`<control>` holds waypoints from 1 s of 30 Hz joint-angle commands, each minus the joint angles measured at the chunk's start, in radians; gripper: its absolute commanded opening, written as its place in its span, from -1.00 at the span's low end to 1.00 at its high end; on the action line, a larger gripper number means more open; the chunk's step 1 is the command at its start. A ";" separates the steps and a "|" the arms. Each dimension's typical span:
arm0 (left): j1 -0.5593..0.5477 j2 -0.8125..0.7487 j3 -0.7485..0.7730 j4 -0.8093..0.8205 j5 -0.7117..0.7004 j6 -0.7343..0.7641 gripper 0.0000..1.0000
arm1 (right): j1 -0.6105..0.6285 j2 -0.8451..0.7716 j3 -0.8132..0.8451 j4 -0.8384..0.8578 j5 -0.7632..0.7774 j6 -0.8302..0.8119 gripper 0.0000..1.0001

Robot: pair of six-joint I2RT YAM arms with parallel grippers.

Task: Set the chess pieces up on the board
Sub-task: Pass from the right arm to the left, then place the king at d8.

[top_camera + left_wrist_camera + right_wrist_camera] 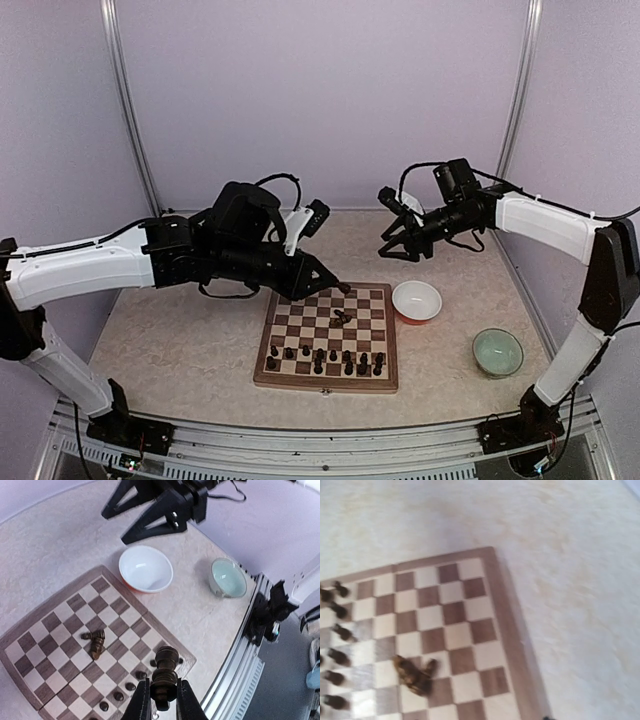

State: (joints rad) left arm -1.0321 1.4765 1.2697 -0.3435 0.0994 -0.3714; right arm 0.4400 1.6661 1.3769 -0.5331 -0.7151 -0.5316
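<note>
Overhead, left gripper (163,689) clamps a chess piece (165,670) above the board (56,630); right gripper (398,254) hangs spread.

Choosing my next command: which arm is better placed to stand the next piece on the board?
Left. The left gripper is shut on a dark brown chess piece above the brown-and-cream checkered wooden board; the right gripper hangs open beyond the round white bowl.
</note>
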 commanded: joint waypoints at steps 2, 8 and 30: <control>-0.082 0.128 0.151 -0.384 -0.086 0.110 -0.81 | -0.021 -0.012 -0.058 0.098 0.100 0.013 0.05; -0.151 0.262 0.249 -0.471 -0.140 0.116 -0.81 | -0.021 -0.012 -0.077 0.103 0.089 -0.002 0.06; -0.206 0.490 0.420 -0.603 -0.189 0.139 -0.80 | -0.021 -0.019 -0.100 0.093 0.065 -0.025 0.06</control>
State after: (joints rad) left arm -1.2324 1.9419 1.6684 -0.9165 -0.0700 -0.2363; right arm 0.4252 1.6604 1.2900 -0.4454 -0.6323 -0.5488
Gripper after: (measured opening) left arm 0.143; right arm 0.528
